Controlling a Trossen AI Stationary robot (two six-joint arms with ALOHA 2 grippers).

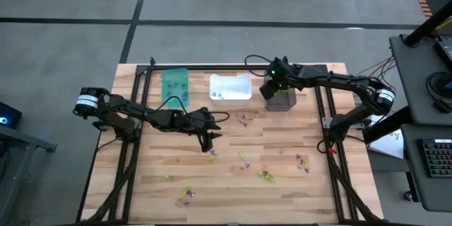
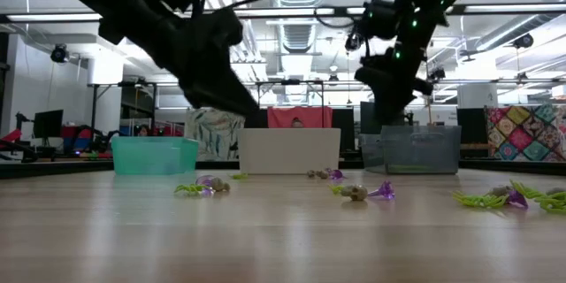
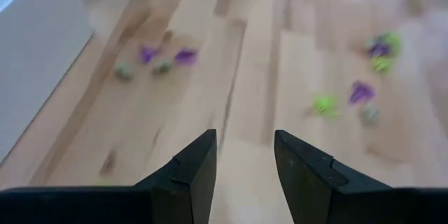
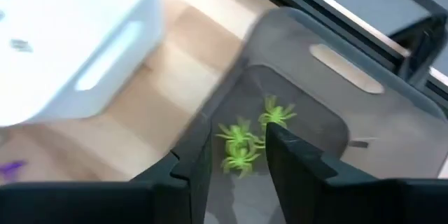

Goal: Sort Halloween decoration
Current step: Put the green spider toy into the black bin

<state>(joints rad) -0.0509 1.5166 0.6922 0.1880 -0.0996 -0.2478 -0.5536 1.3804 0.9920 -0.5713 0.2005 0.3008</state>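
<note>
**Halloween decoration: tiny, light toys that need a gentle pinch**

Halloween decoration lies in little bits all over the wooden table when seen from high up. Some are purple, some lime-green, some pale grey. The left pincer hangs over the middle of the table. The right pincer is above the dark bin, beside the white bin, with the teal bin beyond it.

From table height, the green toys look like small bugs with thin legs, each much smaller than a pincer. I think they weigh almost nothing, slide easily and bend a bit.

The left wrist view shows the left pincer open and holding nothing, with purple and green bits ahead.

The right wrist view shows the right pincer open and empty, with green spiders lying in the dark bin below. Pinching the fat body, not the legs, looks safest.
</note>
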